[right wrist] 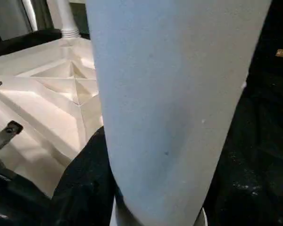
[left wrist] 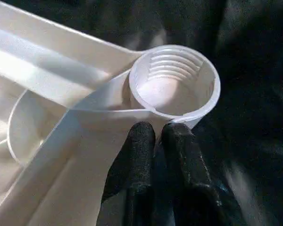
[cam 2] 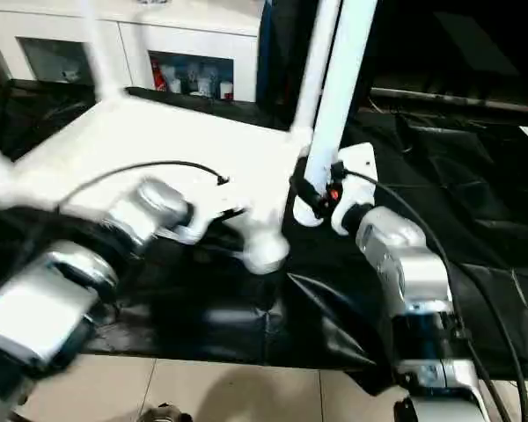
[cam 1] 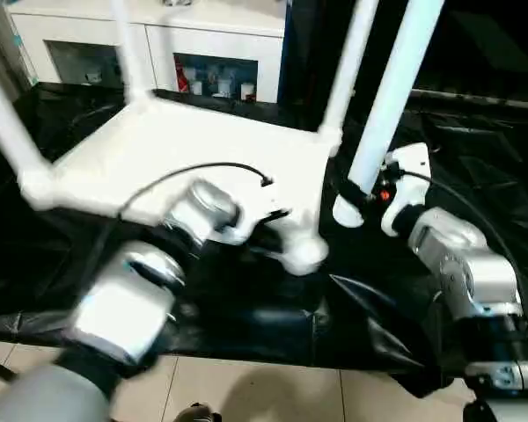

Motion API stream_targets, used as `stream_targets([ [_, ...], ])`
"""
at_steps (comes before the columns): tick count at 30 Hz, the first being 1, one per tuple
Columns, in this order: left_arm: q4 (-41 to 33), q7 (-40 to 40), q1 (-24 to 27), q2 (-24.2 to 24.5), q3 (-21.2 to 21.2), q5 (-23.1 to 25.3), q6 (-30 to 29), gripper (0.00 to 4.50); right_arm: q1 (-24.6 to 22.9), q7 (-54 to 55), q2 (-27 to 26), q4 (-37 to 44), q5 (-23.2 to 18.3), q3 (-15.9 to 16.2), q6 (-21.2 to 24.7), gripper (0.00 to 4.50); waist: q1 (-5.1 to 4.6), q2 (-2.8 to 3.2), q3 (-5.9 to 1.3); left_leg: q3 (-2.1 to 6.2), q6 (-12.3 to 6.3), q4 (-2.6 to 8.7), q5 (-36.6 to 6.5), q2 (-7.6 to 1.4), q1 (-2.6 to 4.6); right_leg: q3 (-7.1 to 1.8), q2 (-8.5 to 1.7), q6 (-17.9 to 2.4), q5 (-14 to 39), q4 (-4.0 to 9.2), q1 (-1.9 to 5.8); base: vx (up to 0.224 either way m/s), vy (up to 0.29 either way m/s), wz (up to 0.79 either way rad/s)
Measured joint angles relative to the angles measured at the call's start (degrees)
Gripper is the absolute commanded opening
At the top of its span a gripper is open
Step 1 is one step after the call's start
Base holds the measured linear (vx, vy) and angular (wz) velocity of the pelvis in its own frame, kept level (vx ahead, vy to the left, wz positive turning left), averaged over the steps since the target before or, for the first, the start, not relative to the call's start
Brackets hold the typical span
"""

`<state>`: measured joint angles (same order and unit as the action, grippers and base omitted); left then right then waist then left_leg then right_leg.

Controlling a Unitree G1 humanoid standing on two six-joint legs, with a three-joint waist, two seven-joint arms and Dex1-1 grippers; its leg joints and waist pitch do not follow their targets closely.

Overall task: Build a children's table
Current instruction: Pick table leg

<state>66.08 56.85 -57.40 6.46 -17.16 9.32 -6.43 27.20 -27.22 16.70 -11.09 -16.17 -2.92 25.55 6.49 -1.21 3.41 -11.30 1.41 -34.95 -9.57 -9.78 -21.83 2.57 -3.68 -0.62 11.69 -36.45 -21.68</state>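
Note:
The white tabletop (cam 1: 185, 149) lies upside down on black cloth. Three white legs stand up from its corners: near left (cam 1: 4, 114), far left (cam 1: 128, 53) and far right (cam 1: 352, 61). The near right corner socket (left wrist: 174, 80) has nothing in it, and its inner thread shows. My left gripper (left wrist: 159, 129) is shut, its fingertips against the rim just beside that socket. My right gripper (cam 1: 361, 198) is shut on the low end of a fourth leg (cam 1: 392, 97). It holds that leg upright, just right of the tabletop and apart from the open socket (cam 1: 304, 255).
A white cabinet (cam 1: 202, 44) with glass fronts stands behind the work. The black cloth (cam 1: 246, 308) ends at a tiled floor (cam 1: 246, 387) near me. A thin black cable (cam 1: 202, 167) arcs over the tabletop from my left wrist.

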Motion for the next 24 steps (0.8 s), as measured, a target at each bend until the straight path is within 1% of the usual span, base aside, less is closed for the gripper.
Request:
stream_targets([
  [2,-1.1,-2.2,0.8,-0.2,0.3,-0.1,-0.1,0.24,0.0,0.2,0.0,0.0,0.0,-0.1,0.0,1.93,-0.09,0.00,0.00,0.00,0.00,0.00,0.0,-0.01,0.07,0.01,0.00,0.0,0.0,0.01,0.02,0.000,0.000,0.00],
  [3,-2.0,-4.4,1.3,-0.2,0.4,0.1,-0.7,0.19,0.0,0.5,0.0,0.0,0.0,-0.1,0.0,1.93,-0.12,-0.01,0.00,0.01,0.00,0.02,0.0,-0.01,0.14,0.02,0.00,0.0,0.0,0.02,0.04,0.000,0.000,0.00],
  [5,-3.0,-6.3,1.9,-0.2,0.5,0.5,-1.7,0.03,0.0,0.5,0.0,0.0,0.0,-0.4,0.0,1.93,-0.17,-0.01,0.00,0.01,0.00,0.04,0.0,-0.02,0.25,0.03,0.00,0.0,0.0,0.05,0.09,0.000,0.000,0.00],
  [8,-4.7,-9.4,2.9,-0.4,0.6,1.0,-4.3,0.00,0.0,0.6,0.0,0.0,0.0,-1.1,0.0,1.93,-0.46,-0.01,0.00,0.01,0.00,0.28,0.0,-0.02,0.73,0.08,0.01,0.3,0.1,0.37,0.46,0.000,0.000,0.00],
  [10,-5.3,-10.7,3.2,-0.4,0.6,1.5,-4.4,0.00,0.0,0.7,0.0,0.0,0.0,-1.1,0.0,1.93,-0.80,-0.02,0.01,0.03,0.01,0.36,0.0,-0.01,0.90,0.12,0.00,0.4,0.2,0.53,0.61,0.000,0.000,0.00],
  [12,-6.3,-11.0,4.3,-0.1,0.5,1.7,-2.4,0.00,0.0,0.8,0.0,0.0,0.0,-1.1,0.0,1.93,-1.13,0.03,0.00,0.03,0.01,0.50,0.0,-0.01,0.89,0.16,0.00,0.4,0.2,0.77,0.62,0.000,0.000,0.00],
  [14,-7.2,-8.6,6.0,0.6,0.3,1.6,3.6,0.34,0.0,0.7,-0.1,0.0,0.0,-1.1,0.0,1.93,-1.29,0.07,0.02,0.04,0.01,0.63,0.0,-0.02,0.81,0.22,0.00,0.4,0.2,1.05,0.60,0.000,0.000,0.00],
  [15,-8.1,-5.7,6.7,1.5,-0.4,1.6,6.5,0.34,0.0,0.8,0.0,0.0,0.0,-1.1,0.0,1.93,-1.31,0.07,0.03,0.04,0.01,0.73,0.0,-0.02,0.73,0.27,0.01,0.4,0.0,1.28,0.59,0.000,0.000,0.00],
  [16,-8.8,-3.7,6.9,2.1,-0.8,1.6,7.6,0.45,0.0,0.7,0.0,0.0,0.0,-1.1,0.0,1.93,-1.26,0.10,0.03,0.03,0.01,0.72,0.0,-0.02,0.68,0.26,0.00,0.4,-0.2,1.37,0.58,0.000,0.000,0.00],
  [18,-10.2,0.0,6.9,3.1,-2.0,1.6,8.3,0.54,0.0,0.7,0.0,0.0,0.0,-1.1,0.0,1.93,-1.17,0.12,0.04,-0.08,-0.06,0.71,0.0,0.03,0.64,0.23,-0.10,0.0,-0.5,1.40,0.58,0.000,0.000,0.00],
  [20,-11.3,2.4,6.9,3.9,-2.7,1.6,9.2,0.80,0.0,0.7,0.0,0.0,0.0,-1.2,0.0,1.93,-1.15,0.13,0.04,-0.15,-0.23,0.78,-0.2,0.06,0.47,0.24,-0.16,0.0,-0.4,1.46,0.42,0.070,0.010,0.02],
  [22,-11.4,4.5,6.3,4.5,-3.0,1.6,9.8,0.84,0.0,0.6,0.0,0.0,0.0,-1.2,0.0,1.93,-1.12,0.14,0.03,-0.18,-0.24,0.85,-0.2,0.06,0.05,0.26,-0.15,0.1,-0.4,1.45,-0.02,0.028,-0.001,0.00],
  [23,-10.9,6.0,5.6,4.9,-3.2,1.7,10.7,0.88,0.0,0.6,0.1,0.0,0.0,-1.2,0.0,1.93,-1.09,0.20,0.03,-0.18,-0.26,0.85,-0.2,0.04,-0.37,0.29,-0.15,0.1,-0.4,1.38,-0.41,0.000,0.000,0.00],
  [24,-10.6,7.1,5.0,5.4,-3.3,1.7,11.8,0.97,-0.1,0.6,0.1,0.0,0.0,-1.2,0.0,1.93,-1.11,0.20,0.04,-0.18,-0.37,0.84,-0.1,0.02,-0.59,0.31,-0.14,0.1,-0.4,1.32,-0.65,0.000,0.000,0.00],
])
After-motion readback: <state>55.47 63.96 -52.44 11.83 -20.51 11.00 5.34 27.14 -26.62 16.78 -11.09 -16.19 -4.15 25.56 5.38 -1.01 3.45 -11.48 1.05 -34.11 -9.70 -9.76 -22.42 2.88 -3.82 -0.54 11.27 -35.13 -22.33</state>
